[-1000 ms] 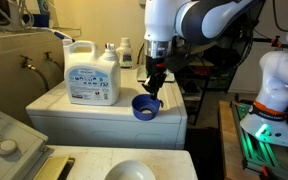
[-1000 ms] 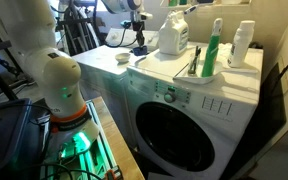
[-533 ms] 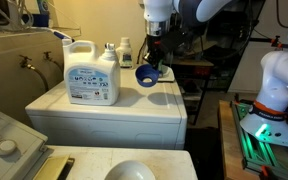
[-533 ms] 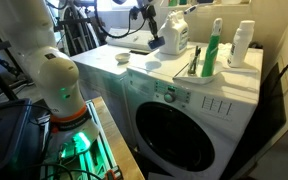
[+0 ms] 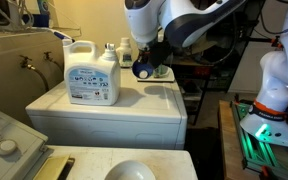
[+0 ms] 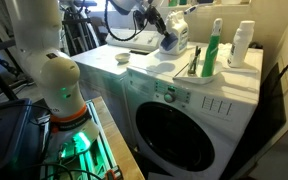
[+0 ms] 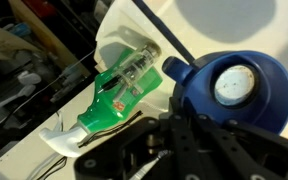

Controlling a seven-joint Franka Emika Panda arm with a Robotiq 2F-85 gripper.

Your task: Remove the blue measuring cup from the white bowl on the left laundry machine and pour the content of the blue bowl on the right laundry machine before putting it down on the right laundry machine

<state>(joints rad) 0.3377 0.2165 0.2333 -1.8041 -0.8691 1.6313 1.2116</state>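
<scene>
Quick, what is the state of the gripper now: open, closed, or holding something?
Gripper: closed on the blue cup, which it holds tilted in the air above the machine.

Jug [image 5: 91, 75] on table's [image 5: 134, 110] far side, small bottles [image 5: 125, 50] behind it, bare top in front and beside jug, open air above.

White detergent jug [image 5: 91, 77], green bottle [image 6: 215, 50]
</scene>
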